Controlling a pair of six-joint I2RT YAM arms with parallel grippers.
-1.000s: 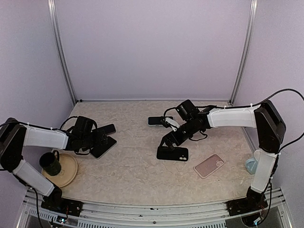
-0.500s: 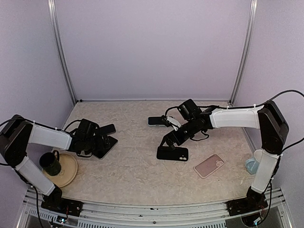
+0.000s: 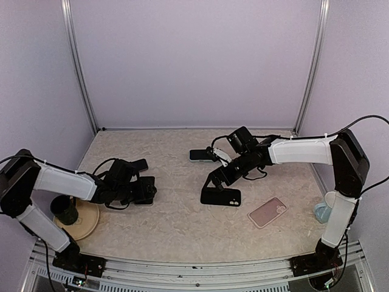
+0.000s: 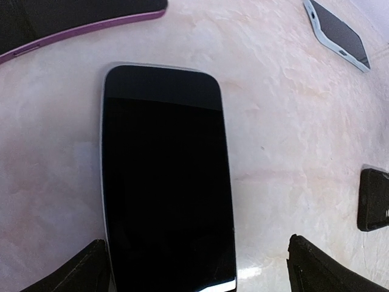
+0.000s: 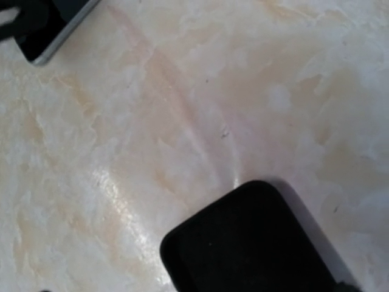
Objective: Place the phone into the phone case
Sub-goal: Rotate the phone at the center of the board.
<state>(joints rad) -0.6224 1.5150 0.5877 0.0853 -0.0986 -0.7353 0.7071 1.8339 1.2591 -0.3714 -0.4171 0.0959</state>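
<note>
A black phone (image 4: 167, 182) with a silver rim lies flat on the table. My left gripper (image 4: 197, 274) is open over its near end, with the phone between the fingers, close to the left one. In the top view the left gripper (image 3: 144, 190) hides most of this phone. A black phone case (image 3: 220, 196) lies mid-table and also shows in the right wrist view (image 5: 255, 243). My right gripper (image 3: 213, 180) is low at the case's far left edge. Its fingers barely show at the bottom corners of the right wrist view, spread wide.
A purple-cased phone (image 3: 138, 165) lies behind the left gripper. A pale-cased phone (image 3: 197, 155) lies behind the right gripper. A pink case (image 3: 267, 212) lies front right. A dark cup (image 3: 63, 208) stands on a tan plate (image 3: 88, 220) at front left. A pale blue object (image 3: 321, 212) sits at the right edge.
My left gripper has slid to the right along the table and now covers most of the black phone. The right arm has barely moved.
</note>
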